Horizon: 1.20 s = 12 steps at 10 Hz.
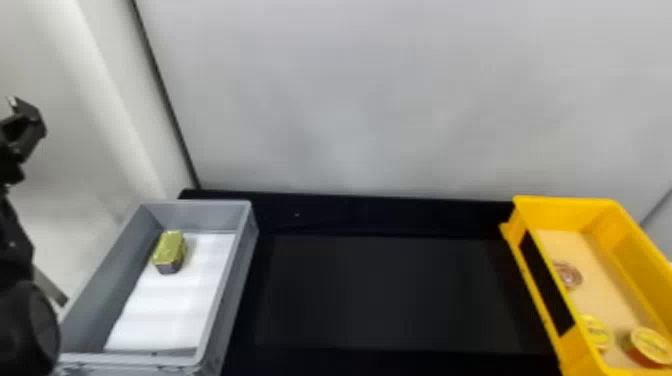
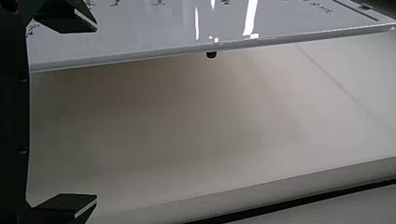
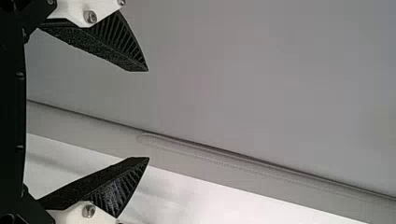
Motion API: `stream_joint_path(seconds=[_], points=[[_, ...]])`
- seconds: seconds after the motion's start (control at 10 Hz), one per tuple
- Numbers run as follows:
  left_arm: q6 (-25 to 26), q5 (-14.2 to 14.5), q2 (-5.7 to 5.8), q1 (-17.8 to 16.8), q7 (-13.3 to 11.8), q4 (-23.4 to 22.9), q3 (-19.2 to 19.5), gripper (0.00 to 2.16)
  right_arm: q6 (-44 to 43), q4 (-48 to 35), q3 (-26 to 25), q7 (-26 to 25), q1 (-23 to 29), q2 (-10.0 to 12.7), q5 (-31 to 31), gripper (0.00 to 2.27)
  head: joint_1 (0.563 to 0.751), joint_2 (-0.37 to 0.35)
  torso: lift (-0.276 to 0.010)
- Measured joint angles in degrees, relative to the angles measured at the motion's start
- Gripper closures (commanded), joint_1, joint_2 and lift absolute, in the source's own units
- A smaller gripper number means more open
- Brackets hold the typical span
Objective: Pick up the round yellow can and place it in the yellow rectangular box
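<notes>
My left gripper [image 1: 24, 127] is raised at the head view's left edge, outside the grey box. In the left wrist view the left gripper [image 2: 96, 114] is open, its fingers wide apart with nothing between them. The right wrist view has my right gripper [image 3: 148, 115] open and holding nothing, in front of a plain wall. Inside the yellow rectangular box [image 1: 562, 201], at the right, lie a round yellow can [image 1: 596, 333] and another round yellow can [image 1: 650, 344] near its front end. A reddish round can [image 1: 568, 275] is farther back in it.
A grey box [image 1: 232, 295] stands at the left; a gold-topped rectangular tin [image 1: 170, 250] sits on its white liner toward the back. Between the two boxes lies a black table surface [image 1: 390, 295], with a pale wall [image 1: 350, 100] behind.
</notes>
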Motion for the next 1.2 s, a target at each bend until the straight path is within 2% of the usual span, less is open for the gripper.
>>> stream_joint_path(seconds=[0.4,0.8,1.2], points=[[-0.04,0.0,0.0,0.02,0.02,-0.02,-0.04,0.01,0.43,-4.03,-0.98,1.55,-2.1,-2.42,0.51,0.12,0.694,0.014,-0.061],[-0.23,0.01,0.0,0.04,0.1,-0.02,-0.17,0.01,-5.09,-9.5,-0.93,-2.63,-3.99,-2.53,0.09,0.11,0.694,0.014,-0.061],[-0.26,0.08,0.0,0.07,0.1,-0.02,-0.2,0.01,5.73,-19.22,-0.64,-6.91,-4.95,-2.71,1.92,0.09,0.694,0.014,-0.061]])
